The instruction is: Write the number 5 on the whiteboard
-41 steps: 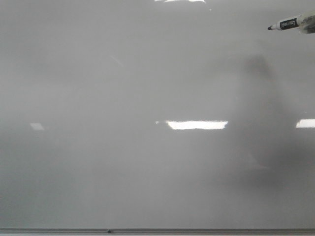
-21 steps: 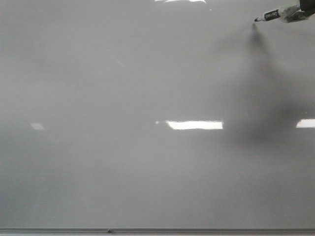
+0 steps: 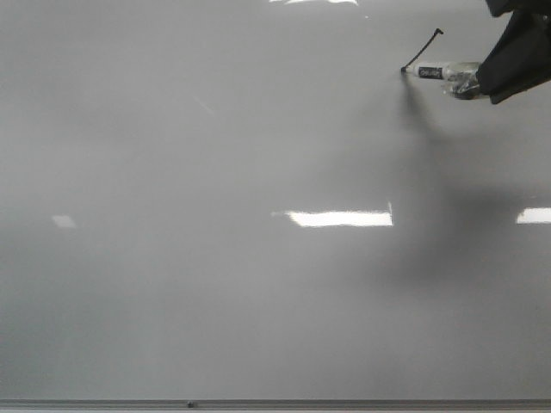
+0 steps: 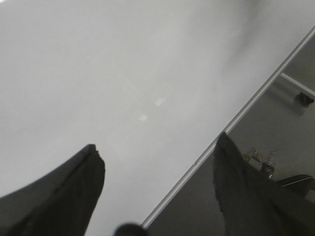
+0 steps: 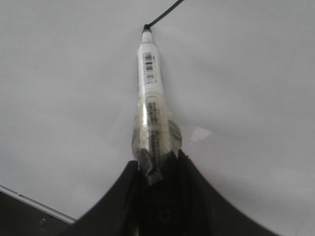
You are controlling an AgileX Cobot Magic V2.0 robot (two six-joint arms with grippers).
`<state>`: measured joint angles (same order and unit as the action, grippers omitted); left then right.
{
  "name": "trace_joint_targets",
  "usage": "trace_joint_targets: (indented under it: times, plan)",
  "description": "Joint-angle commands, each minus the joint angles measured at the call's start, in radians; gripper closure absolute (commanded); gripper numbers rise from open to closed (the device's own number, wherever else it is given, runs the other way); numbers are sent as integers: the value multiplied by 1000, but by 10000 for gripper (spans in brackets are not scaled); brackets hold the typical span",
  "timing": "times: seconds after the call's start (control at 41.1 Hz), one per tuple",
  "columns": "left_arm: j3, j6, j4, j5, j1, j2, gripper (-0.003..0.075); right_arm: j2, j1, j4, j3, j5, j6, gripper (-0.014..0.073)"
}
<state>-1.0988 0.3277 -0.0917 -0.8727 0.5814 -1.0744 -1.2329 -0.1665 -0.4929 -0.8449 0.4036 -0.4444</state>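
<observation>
The whiteboard (image 3: pixel 215 155) fills the front view, with its thin grey frame (image 3: pixel 275 403) along the near edge. At the far right my right gripper (image 3: pixel 492 76) is shut on a black-tipped marker (image 3: pixel 443 71). The marker's tip touches the board at the lower end of a short slanted black line (image 3: pixel 422 49), the one stroke of the number 5 that shows. The right wrist view shows the same marker (image 5: pixel 150 83), its stroke (image 5: pixel 165 12) and my right gripper (image 5: pixel 158 164). My left gripper (image 4: pixel 157 142) hangs open and empty over the whiteboard (image 4: pixel 98 73) by its frame (image 4: pixel 246 105).
Bright rectangular light reflections (image 3: pixel 340 218) lie across the board's middle. A dark shadow (image 3: pixel 448 215) of the right arm falls under the marker. Beyond the frame, the left wrist view shows dark floor (image 4: pixel 275 128) and a stand foot (image 4: pixel 304 100).
The marker moved left and down across the board, leaving the slanted black stroke. My right gripper has come further into the front view.
</observation>
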Motion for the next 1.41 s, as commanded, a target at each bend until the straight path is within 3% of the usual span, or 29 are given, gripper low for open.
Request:
trace_joint_targets:
  times: [0.0,0.097,0.316,0.438,0.681,0.925,1.387]
  plan:
    - [-28,-11,-16,62,-1,17,258,22,0,4,-34,-84,-19,655]
    - [-28,-11,-16,60,-1,17,258,22,13,32,-41,-85,-19,655]
    - [-28,-11,-16,60,-1,17,258,22,162,46,-37,55,-19,655]
    - [-28,-11,-16,60,-1,17,258,13,127,23,6,112,-19,655]
    - [-28,-11,-20,72,-1,17,258,-64,-22,8,-2,-27,-19,655]
    - [-28,-11,-20,61,-1,17,258,11,-22,17,-31,71,-20,655]
    - [-28,-11,-20,61,-1,17,258,95,96,47,-31,-44,-19,655]
